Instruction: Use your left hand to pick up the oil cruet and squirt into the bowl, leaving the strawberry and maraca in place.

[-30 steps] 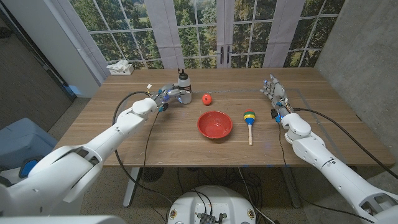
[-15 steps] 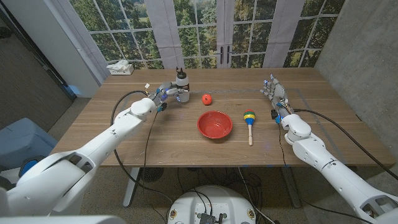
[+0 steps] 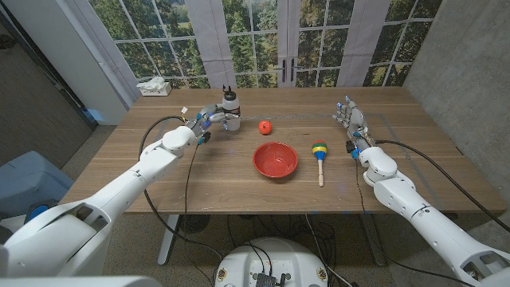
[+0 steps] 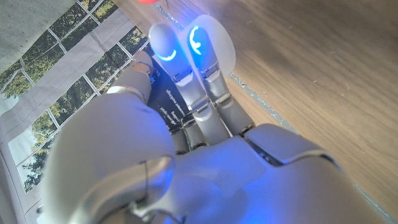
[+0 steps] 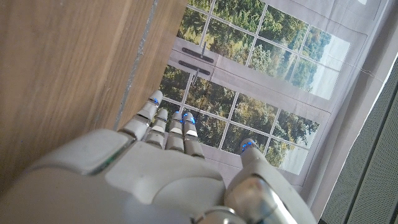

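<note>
Since a second ago the left hand (image 3: pixel 213 119) has carried the oil cruet (image 3: pixel 230 106) a little higher and toward the left side of the table (image 3: pixel 143 175); nothing else has shifted. That hand is wrapped around the lower part of the cruet's body, fingers curled on its near side, with the dark spout standing upright above them. In the left wrist view the fingers (image 4: pixel 186 56) press side by side against the whitish bottle, though the bottle is mostly hidden behind them.

Just right of the cruet lies the strawberry (image 3: pixel 264 126), apart from both bottle and hand. Nearer the robot sits the red bowl (image 3: pixel 276 159), and just beside it on the right lies the maraca (image 3: pixel 320 153), handle pointing toward the robot. Farthest right, the right hand (image 3: pixel 351 121) waits with fingers extended and slightly apart, holding nothing.

The cruet looks like a stiff small bottle, probably smooth and somewhat slippery, and light to moderate in weight depending on its fill. A grip around the middle of the body seems best, leaving the spout free for tipping over the bowl. The swing should pass clear of the strawberry.
</note>
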You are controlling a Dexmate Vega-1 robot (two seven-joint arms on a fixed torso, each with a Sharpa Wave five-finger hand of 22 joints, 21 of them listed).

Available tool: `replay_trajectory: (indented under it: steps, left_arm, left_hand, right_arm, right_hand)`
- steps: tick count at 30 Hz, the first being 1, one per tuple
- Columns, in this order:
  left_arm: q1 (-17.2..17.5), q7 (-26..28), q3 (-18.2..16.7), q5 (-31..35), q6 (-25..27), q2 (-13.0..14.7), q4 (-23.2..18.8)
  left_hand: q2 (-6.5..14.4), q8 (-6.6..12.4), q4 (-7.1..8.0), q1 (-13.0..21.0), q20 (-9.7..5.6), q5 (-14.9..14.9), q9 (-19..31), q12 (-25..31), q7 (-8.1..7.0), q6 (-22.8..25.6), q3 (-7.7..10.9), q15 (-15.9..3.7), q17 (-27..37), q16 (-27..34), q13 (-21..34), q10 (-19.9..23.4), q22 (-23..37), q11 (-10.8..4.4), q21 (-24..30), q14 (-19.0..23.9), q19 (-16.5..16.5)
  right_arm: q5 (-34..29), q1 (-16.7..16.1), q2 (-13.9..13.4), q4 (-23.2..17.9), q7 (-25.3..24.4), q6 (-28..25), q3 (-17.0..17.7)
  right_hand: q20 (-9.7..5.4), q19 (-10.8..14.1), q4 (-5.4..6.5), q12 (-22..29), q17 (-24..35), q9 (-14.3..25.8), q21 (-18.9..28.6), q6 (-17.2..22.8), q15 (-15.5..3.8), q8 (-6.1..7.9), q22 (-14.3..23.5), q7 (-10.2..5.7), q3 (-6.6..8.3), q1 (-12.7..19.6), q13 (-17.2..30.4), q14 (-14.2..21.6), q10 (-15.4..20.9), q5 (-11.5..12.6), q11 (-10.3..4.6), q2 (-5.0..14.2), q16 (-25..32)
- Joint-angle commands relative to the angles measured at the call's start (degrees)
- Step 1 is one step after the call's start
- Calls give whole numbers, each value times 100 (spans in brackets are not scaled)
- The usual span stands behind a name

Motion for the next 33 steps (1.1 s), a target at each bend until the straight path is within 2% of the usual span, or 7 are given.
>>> replay_trajectory:
  steps: [1, 33]
  left_arm:
    - [634, 53, -335, -79, 121, 581, -1177]
    - [1203, 173, -506, 45, 394, 1052, -2310]
  left_hand:
    - [227, 53, 545, -80, -375, -5, 30, -31, 1, 64, 599, -17, 9, 31, 10, 516, -8, -434, 68, 50, -41]
    - [222, 132, 520, -213, -386, -14, 84, -158, 42, 201, 824, -19, -30, 74, 22, 632, -63, -456, 184, 60, -78]
  right_arm:
    - [-94, -2, 43, 17, -61, 66, -33]
    - [-134, -425, -13, -302, -215, 333, 106]
  right_hand:
    - [-22, 57, -44, -14, 3, 11, -11, 47, 25, -18, 8, 9, -1, -24, 23, 36, 43, 9, 1, 52, -13]
    - [-29, 89, -73, -22, -4, 10, -93, 50, 27, -23, 10, 9, -14, -42, 23, 46, 48, 8, 2, 77, -36]
